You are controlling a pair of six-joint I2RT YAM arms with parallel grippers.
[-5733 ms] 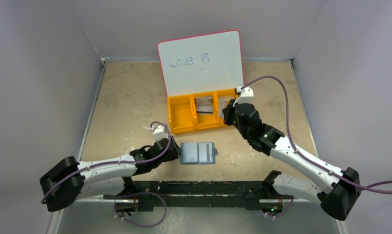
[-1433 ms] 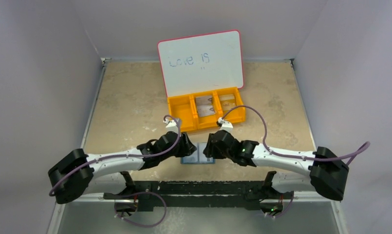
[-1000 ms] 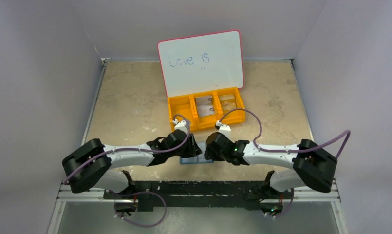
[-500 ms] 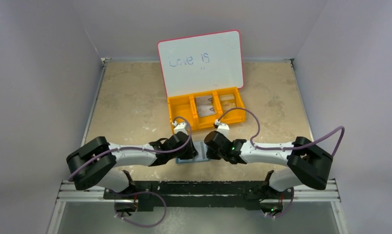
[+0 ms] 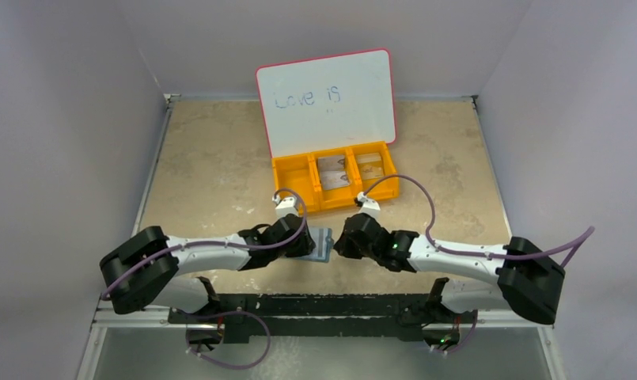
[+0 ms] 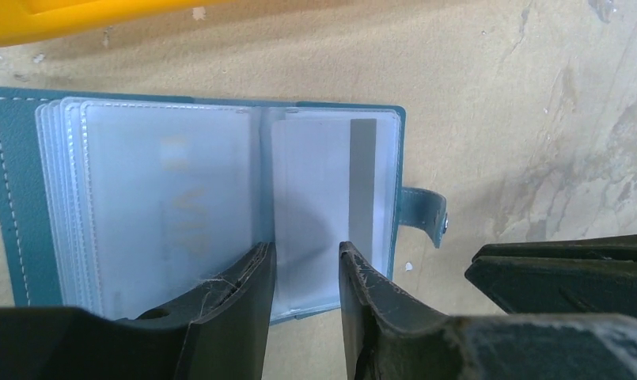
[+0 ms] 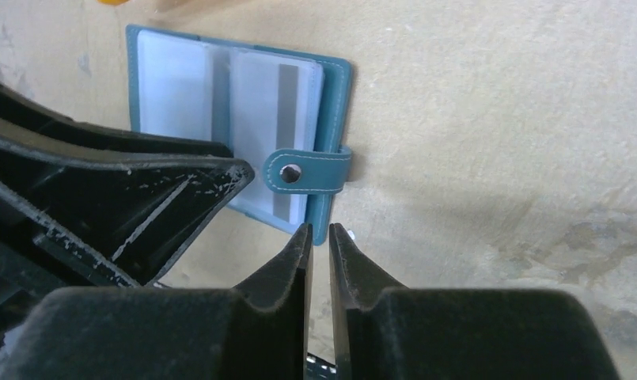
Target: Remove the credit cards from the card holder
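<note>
The teal card holder (image 5: 323,241) lies open on the table between my two grippers. In the left wrist view, the card holder (image 6: 14,190) shows clear sleeves, and a grey card with a dark stripe (image 6: 315,190) sits in the right sleeve. My left gripper (image 6: 305,257) is open, its tips over the holder's near edge and astride that sleeve. My right gripper (image 7: 319,231) is nearly shut and empty, just off the holder's edge below the snap tab (image 7: 307,170). Other cards (image 5: 333,171) lie in the orange bin.
The orange three-compartment bin (image 5: 280,184) stands just beyond the holder, with its left compartment bare. The pink-rimmed whiteboard (image 5: 327,99) leans behind it. The left gripper's black finger (image 7: 141,198) shows close beside my right gripper.
The right arm came from the bin down to the holder's right edge, then drew slightly right in the last half second. The left gripper moved onto the holder's near edge.
</note>
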